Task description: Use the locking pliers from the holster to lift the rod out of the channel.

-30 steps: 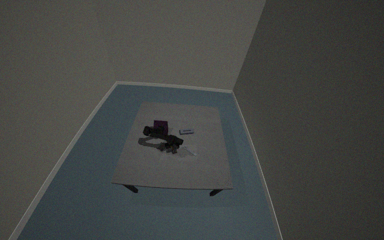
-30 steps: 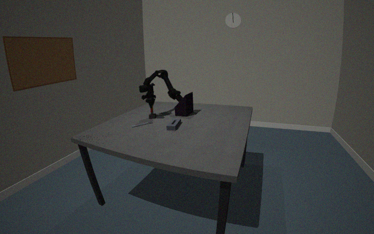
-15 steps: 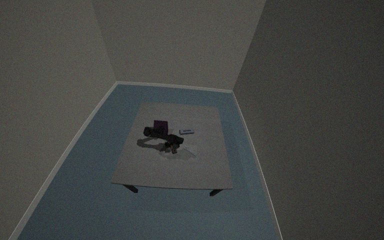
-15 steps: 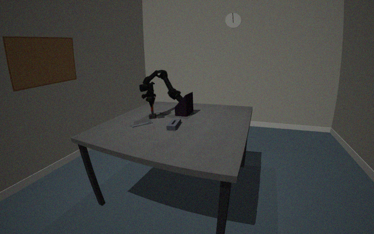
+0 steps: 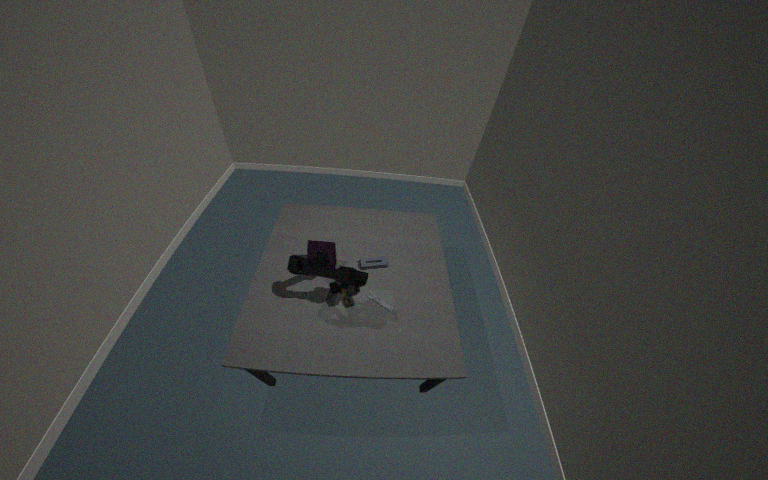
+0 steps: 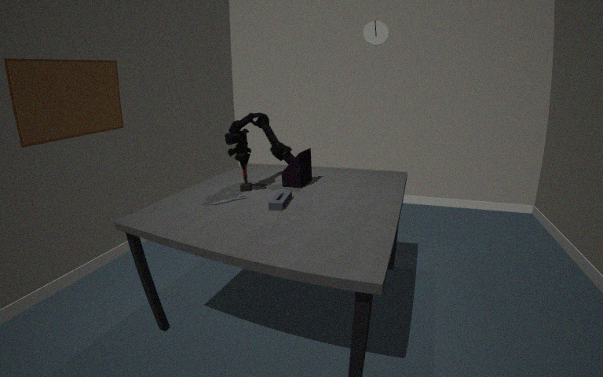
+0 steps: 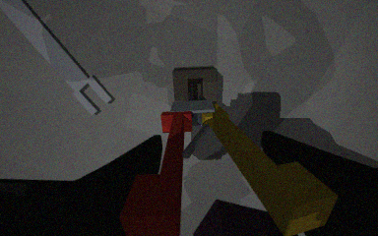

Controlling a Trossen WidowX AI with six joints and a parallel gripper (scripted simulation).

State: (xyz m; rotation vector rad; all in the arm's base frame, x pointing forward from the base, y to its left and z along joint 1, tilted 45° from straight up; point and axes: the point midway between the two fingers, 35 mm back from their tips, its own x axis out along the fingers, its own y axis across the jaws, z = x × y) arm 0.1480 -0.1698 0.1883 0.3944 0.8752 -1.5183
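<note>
1. Step in hand: pliers pickup, it seems. Locking pliers (image 5: 343, 292) (image 6: 244, 173) (image 7: 173, 157), red + yellow handles, are seen directly over holster (image 5: 348, 302) (image 6: 246, 188) (image 7: 212, 86), centre of wrist frame; full clearance can't be confirmed. Locking + rod lift not yet done.
2. Next move: pliers to be raised well clear, carried to channel block (image 5: 373, 266) (image 6: 277, 206) (right of holster in ext. view), jaws lined up w/ slot. Handles to be squeezed only once rod is straddled; early squeeze could lock them empty.
3. Arm (image 5: 346, 275) (image 6: 273, 137): arched over desk (image 5: 339, 350) (image 6: 338, 236) (image 7: 30, 152), elbow high, wrist pointed approx. straight down, left of centre in ext. view.
4. End effector (image 5: 342, 288) (image 6: 243, 164) (image 7: 212, 139): fairly wide, pliers apparently held by spread handles.
5. Rod: presumably in slot; can't be made out.
</note>
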